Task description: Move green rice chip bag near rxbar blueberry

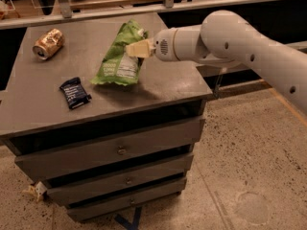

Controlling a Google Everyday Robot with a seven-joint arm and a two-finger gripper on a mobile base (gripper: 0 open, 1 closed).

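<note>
The green rice chip bag (120,57), crinkled light-green foil with a white label panel, hangs tilted over the middle of the grey cabinet top (43,104). Its lower edge is close to or just touching the surface. My gripper (135,49) reaches in from the right and is opening at the bag's right side near its top. The rxbar blueberry (75,92), a small dark navy wrapper with white text, lies flat to the bag's lower left, a short gap away.
A dented gold can (48,43) lies on its side at the cabinet's back left. The cabinet has three drawers (120,150) below. A rail and shelf run behind. Speckled floor (249,166) spreads to the right.
</note>
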